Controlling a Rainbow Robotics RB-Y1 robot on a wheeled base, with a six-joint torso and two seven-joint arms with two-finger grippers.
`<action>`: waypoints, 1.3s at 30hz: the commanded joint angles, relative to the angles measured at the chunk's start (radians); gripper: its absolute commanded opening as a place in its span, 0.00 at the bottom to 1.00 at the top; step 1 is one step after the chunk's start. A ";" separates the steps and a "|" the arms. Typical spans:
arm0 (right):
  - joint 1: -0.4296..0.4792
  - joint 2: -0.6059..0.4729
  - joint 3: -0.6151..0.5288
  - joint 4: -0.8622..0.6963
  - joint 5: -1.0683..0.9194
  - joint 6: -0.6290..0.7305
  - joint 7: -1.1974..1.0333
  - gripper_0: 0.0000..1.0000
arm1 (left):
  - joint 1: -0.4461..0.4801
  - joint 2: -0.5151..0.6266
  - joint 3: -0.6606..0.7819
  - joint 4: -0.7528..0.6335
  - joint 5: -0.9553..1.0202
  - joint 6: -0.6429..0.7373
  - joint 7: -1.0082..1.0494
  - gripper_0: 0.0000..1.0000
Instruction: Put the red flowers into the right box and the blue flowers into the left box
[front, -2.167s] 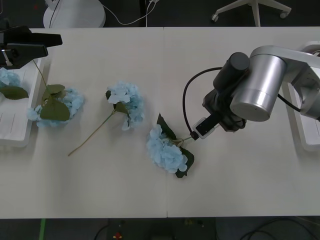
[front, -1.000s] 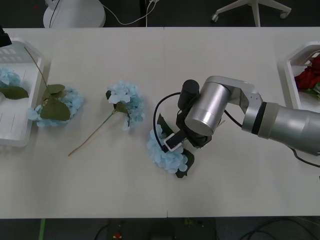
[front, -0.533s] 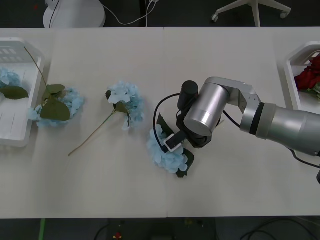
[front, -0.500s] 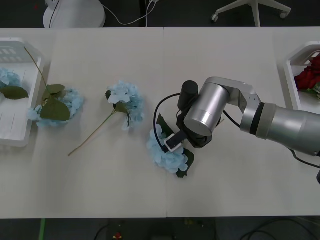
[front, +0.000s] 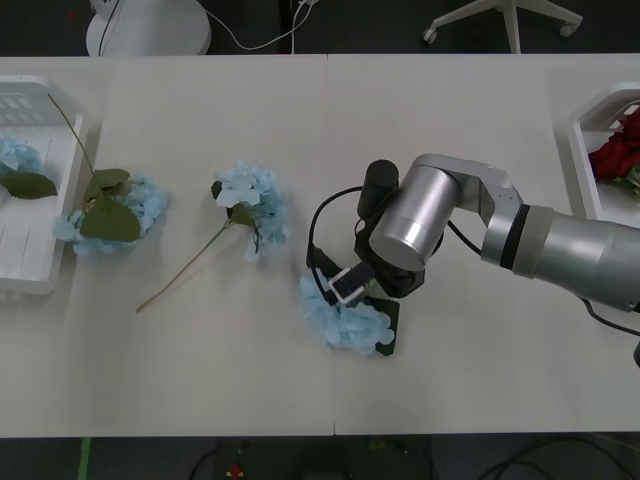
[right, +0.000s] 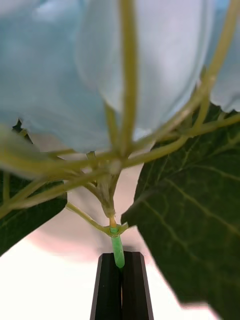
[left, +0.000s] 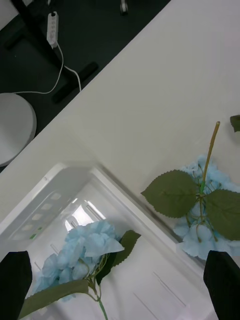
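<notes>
Grasp step on a blue flower: the right gripper (right: 119, 280), black fingers clenched on the thin green stem (right: 117, 250) of a pale-blue fluffy artificial hydrangea head (front: 345, 318) with dark leaves, sits at mid-table. Next — judging by layout — lift and carry it across to the shallow white plastic left box (front: 40, 270), which already holds one bloom. Left gripper (left: 120, 285) hangs over that box, fingers spread.

The table (front: 200, 380) is bright and evenly lit, with soft small shadows close under each thing. The silver arm (front: 415, 222) has a pale shine on top. Right in front of the right gripper (right: 120, 287), the blue petals (right: 60, 75) are very blurry (too near), and the leaf (right: 195, 220) beside them looks sharper.
</notes>
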 joint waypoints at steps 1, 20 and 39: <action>-0.034 -0.028 -0.118 -0.005 -0.132 0.038 -0.001 0.00 | 0.077 -0.001 0.019 -0.075 0.036 -0.028 -0.068 1.00; -0.152 -0.109 -0.482 0.096 -0.772 0.007 -0.836 0.00 | 0.294 0.032 -0.464 -0.670 -1.015 -1.025 1.554 1.00; -0.385 0.032 -0.484 0.340 -0.895 -0.138 -0.948 0.00 | 0.188 0.081 -0.576 0.017 -1.655 -2.326 2.166 1.00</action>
